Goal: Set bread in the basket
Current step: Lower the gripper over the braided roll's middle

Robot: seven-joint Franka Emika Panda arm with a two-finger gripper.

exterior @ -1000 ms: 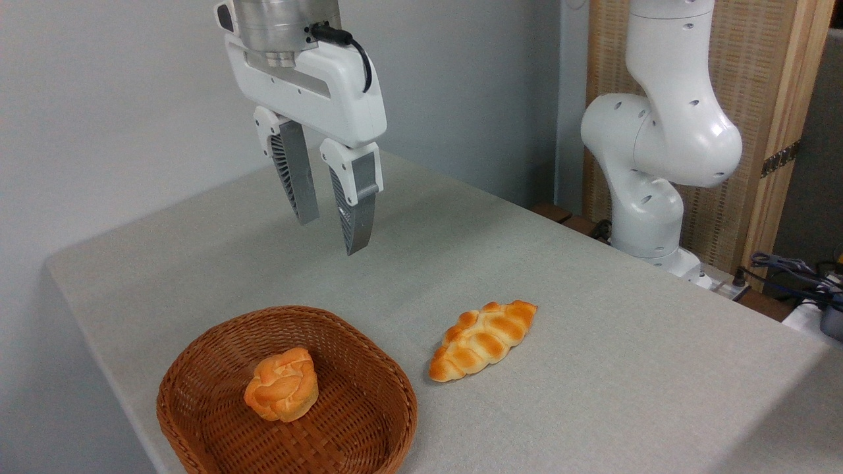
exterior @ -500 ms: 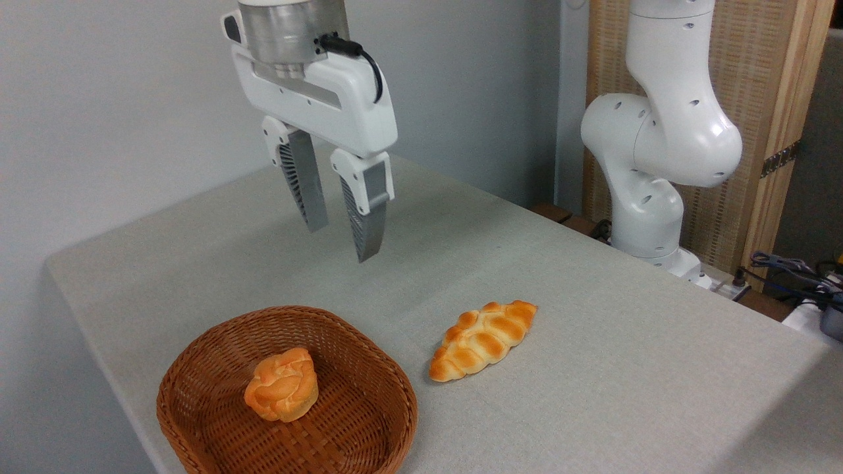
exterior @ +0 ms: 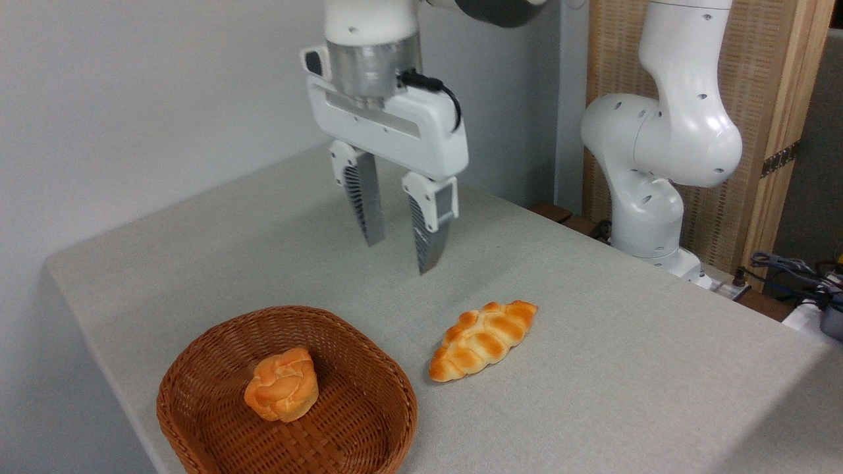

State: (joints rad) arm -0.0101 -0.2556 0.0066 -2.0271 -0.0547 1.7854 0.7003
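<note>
One bread (exterior: 483, 340) lies on the table (exterior: 625, 368) beside the basket (exterior: 197, 401); I hold the gripper (exterior: 400, 253) empty, jaws apart, above it for descent.

My table (exterior: 593, 368) has a pale grey cloth surface. Two things lie directly on it: the brown wicker basket (exterior: 197, 421) at about 7 o'clock, and the braided bread (exterior: 483, 340) just beside it, at its 2 o'clock.
</note>
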